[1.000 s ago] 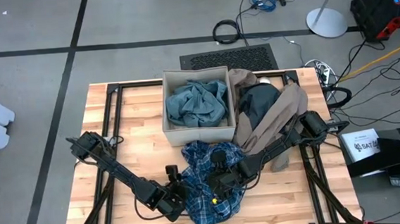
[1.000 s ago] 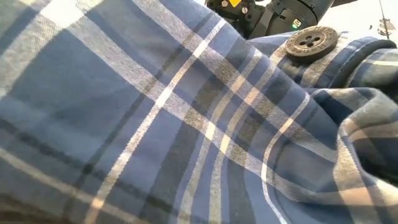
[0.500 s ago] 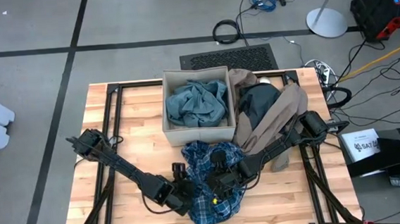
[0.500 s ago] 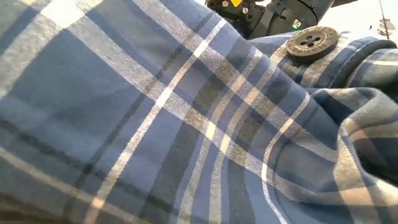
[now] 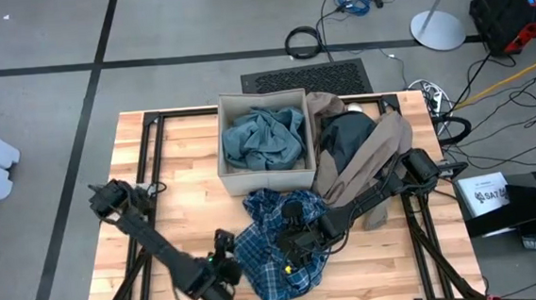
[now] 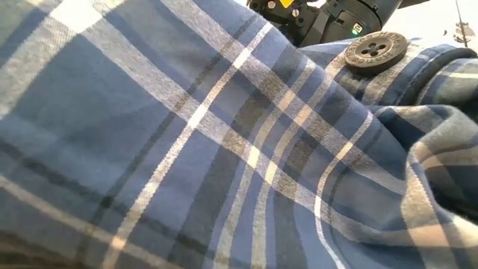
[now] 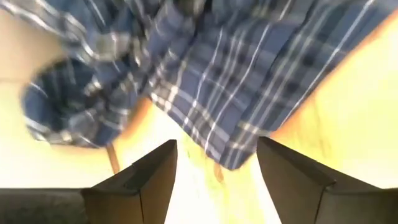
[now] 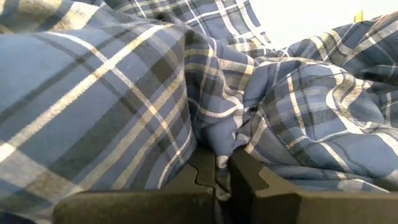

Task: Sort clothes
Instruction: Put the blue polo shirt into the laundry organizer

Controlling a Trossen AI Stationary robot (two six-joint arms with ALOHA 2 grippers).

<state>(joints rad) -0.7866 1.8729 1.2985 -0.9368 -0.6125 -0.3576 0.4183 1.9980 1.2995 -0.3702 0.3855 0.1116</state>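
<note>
Grey concrete floor with black tape lines and a mess of cables surrounds my wooden surface [image 5: 184, 165], which sits mid-frame in the high view. At the upper middle of it stands the tan cardboard box [image 5: 222, 144] with a teal-green piece [image 5: 263, 139] bunched inside. Just right of the box, touching its side, a taupe-brown piece [image 5: 382, 156] is heaped with a dark black-green piece [image 5: 341, 140] lying on top.

Below the box, lower centre of the frame, the blue-white plaid shirt [image 5: 273, 246] lies crumpled on the surface. My right pincer [image 5: 294, 246] is down in the middle of it, and the right wrist view shows its fingers [image 8: 186, 186] pressed together with a fold of plaid fabric pinched between them, so it's gripping the shirt.

My left pincer [image 5: 222, 274] sits at the lower left of the shirt, just beside its edge. In the left wrist view its two fingers [image 7: 149, 180] stand apart with bare wood between them, and the shirt's hem [image 7: 230, 146] hangs just ahead of the tips, so it's open and holding nothing.

The low view is basically filled with plaid, with one dark button [image 6: 375, 49] at the upper right and a bit of black arm behind it.
</note>
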